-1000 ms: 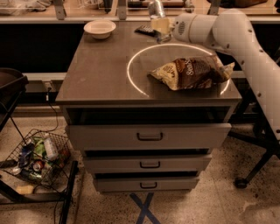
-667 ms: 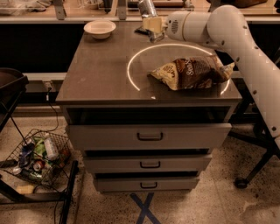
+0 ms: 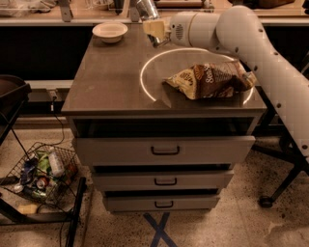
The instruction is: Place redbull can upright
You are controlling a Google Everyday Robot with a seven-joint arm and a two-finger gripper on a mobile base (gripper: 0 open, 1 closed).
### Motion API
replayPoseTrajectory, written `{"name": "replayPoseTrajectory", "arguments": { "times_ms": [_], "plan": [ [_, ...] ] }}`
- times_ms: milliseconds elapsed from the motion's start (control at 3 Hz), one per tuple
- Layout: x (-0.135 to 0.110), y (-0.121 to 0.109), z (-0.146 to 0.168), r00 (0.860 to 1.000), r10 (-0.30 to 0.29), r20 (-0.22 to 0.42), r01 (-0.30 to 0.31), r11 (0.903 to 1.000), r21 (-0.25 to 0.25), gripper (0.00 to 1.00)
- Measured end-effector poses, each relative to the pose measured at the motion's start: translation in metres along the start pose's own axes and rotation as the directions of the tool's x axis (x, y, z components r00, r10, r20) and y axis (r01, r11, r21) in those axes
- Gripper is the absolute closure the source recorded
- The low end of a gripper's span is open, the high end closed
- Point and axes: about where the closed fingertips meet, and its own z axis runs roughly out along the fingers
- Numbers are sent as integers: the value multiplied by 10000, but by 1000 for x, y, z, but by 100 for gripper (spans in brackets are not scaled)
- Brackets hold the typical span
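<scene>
The redbull can, slim and silvery, is tilted in the air above the back edge of the table, near the top of the camera view. My gripper, with cream fingers, is shut on the can's lower end and holds it off the surface. The white arm reaches in from the right, over the brown chip bag. The can's top end is partly cut off by the frame's edge.
A white bowl sits at the table's back left. A white ring is marked on the top around the chip bag. Drawers are below. A wire basket of litter stands on the floor at left.
The gripper has moved left along the table's back edge with the can in it, from behind the chip bag towards the bowl. The chip bag and bowl have not moved.
</scene>
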Motion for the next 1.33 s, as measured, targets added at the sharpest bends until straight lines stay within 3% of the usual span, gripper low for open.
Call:
{"name": "replayPoseTrajectory", "arguments": {
  "times_ms": [667, 1000, 1333],
  "plan": [
    [2, 35, 7, 9939, -355, 1044, 415, 9976, -562, 100],
    [-3, 54, 10, 9854, -825, 1492, 955, 9920, -824, 100],
    [-3, 54, 10, 9854, -825, 1492, 955, 9920, -825, 100]
  ]
}}
